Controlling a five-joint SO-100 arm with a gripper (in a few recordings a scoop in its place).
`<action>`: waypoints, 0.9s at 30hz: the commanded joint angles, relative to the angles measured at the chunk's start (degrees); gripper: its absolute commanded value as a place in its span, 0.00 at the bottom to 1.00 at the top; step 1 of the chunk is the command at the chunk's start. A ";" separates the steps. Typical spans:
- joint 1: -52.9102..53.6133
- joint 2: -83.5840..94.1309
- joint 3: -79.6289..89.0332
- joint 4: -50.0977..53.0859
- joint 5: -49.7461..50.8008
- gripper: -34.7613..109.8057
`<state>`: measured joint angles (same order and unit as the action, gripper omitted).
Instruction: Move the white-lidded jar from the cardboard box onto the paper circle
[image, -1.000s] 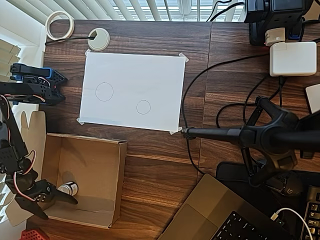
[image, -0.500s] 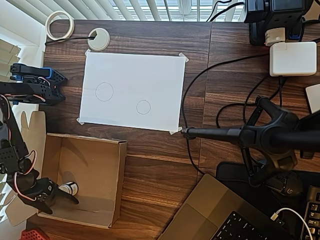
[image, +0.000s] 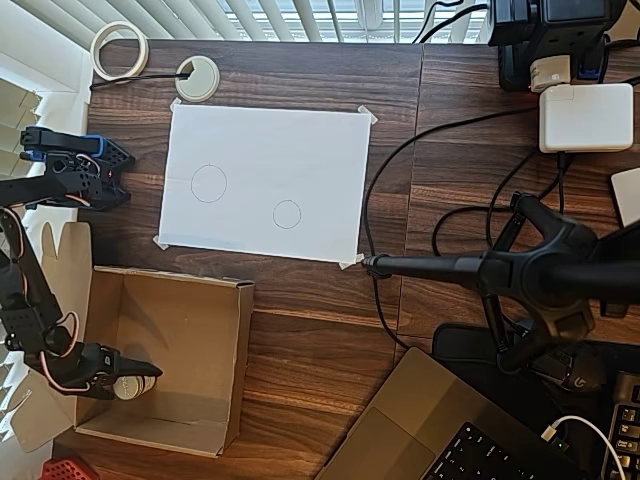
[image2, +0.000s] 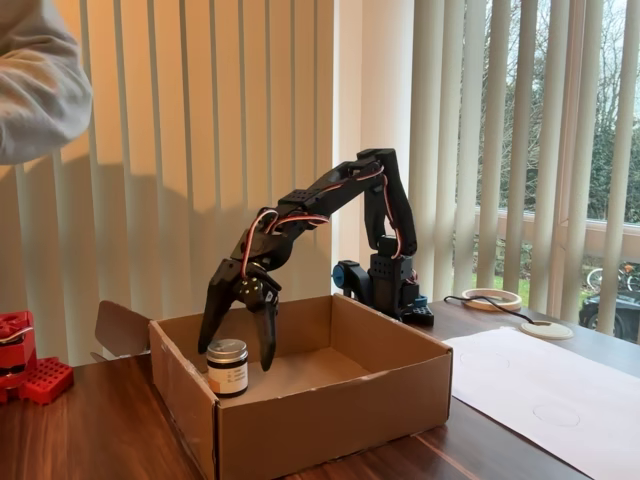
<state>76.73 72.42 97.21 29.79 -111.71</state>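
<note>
The white-lidded jar (image2: 228, 370) stands upright in the near-left corner of the cardboard box (image2: 330, 420). My gripper (image2: 236, 358) hangs over it, open, with one finger on each side of the jar and not pressing on it. From above, the jar (image: 126, 389) peeks out from under the gripper (image: 135, 380) at the left end of the box (image: 185, 335). The paper circle (image: 287, 214) is the smaller pencil outline on the white sheet, well away from the box; it also shows faintly in the fixed view (image2: 555, 413).
The white sheet (image: 300, 150) also carries a larger drawn circle (image: 209, 184). A tape roll (image: 119, 50) and a grommet disc (image: 197, 78) lie behind it. Cables and a camera stand (image: 530, 270) cross the right side. Red blocks (image2: 25, 365) sit left of the box.
The gripper has swung down and in over the jar, so its fingers now straddle it. The jar has not moved.
</note>
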 joint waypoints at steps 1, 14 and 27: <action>0.88 0.97 -4.66 0.53 -0.88 0.60; 0.70 -0.62 -5.62 0.53 -0.62 0.52; 0.44 -0.62 -3.43 -1.85 -0.79 0.45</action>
<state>76.73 69.35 95.36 29.27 -111.80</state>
